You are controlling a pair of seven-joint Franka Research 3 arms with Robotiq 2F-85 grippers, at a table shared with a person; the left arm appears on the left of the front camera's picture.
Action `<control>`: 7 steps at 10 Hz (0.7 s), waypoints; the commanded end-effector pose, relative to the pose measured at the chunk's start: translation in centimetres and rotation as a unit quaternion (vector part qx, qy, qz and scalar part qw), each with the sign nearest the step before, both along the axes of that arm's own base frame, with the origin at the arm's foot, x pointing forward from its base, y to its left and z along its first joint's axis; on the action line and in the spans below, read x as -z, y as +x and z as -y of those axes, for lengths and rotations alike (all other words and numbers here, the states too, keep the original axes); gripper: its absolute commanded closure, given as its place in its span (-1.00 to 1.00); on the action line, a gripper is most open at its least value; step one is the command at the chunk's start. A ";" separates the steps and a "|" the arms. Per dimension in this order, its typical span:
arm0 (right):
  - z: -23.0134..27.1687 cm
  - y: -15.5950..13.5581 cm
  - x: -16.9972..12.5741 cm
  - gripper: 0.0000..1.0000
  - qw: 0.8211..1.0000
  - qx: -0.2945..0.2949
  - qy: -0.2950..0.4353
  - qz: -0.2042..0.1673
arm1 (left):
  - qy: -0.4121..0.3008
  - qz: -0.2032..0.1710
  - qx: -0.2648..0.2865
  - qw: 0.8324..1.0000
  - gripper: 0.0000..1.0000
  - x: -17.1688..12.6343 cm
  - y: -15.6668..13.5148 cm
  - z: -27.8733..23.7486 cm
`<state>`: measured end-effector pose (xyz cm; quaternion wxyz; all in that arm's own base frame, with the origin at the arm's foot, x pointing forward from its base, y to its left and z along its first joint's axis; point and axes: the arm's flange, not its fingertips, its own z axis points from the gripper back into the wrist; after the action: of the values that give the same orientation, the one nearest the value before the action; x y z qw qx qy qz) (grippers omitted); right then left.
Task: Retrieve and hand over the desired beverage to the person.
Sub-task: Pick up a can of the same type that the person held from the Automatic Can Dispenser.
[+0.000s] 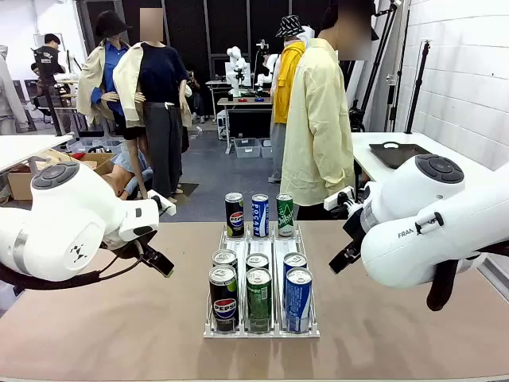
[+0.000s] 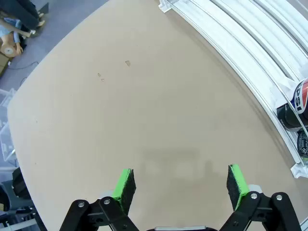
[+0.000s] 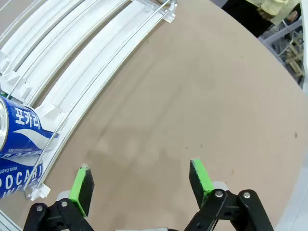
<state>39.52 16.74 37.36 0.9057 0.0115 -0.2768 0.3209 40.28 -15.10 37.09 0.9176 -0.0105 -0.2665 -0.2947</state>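
A clear rack (image 1: 262, 326) in the middle of the table holds several cans in three lanes: black Pepsi cans (image 1: 223, 297), green cans (image 1: 258, 298) and blue Pocari cans (image 1: 298, 298). Three more cans (image 1: 260, 215) stand at its far end. The person (image 1: 320, 127) in a pale-yellow shirt stands at the far side, turned sideways. My left gripper (image 2: 180, 185) hangs open over bare table left of the rack (image 2: 250, 62). My right gripper (image 3: 142, 183) is open over bare table right of the rack (image 3: 91, 62), a Pocari can (image 3: 19, 130) at its left.
The brown table (image 1: 103, 326) has free room on both sides of the rack. A white table with a black tray (image 1: 398, 153) stands at the back right. Boxes and other tables lie beyond the far edge.
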 end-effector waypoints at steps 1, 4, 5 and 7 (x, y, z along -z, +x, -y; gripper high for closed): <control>0.0 0.0 0.0 -1.00 1.000 0.000 0.000 0.000 | 0.000 0.000 0.000 1.000 -1.00 0.0 0.0 0.0; 0.0 0.0 0.0 -1.00 1.000 0.000 0.000 0.000 | 0.000 0.000 0.000 1.000 -1.00 0.0 0.0 0.0; 0.0 0.0 0.0 -1.00 1.000 0.000 0.000 0.000 | 0.000 0.000 0.000 1.000 -1.00 0.0 0.0 0.0; 0.0 0.0 0.0 -1.00 1.000 0.000 0.000 0.000 | 0.000 0.000 0.000 1.000 -1.00 0.0 0.0 0.0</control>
<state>39.53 16.73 37.36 0.9057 0.0114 -0.2768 0.3209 40.25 -15.17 37.09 0.9173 -0.0105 -0.2665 -0.2957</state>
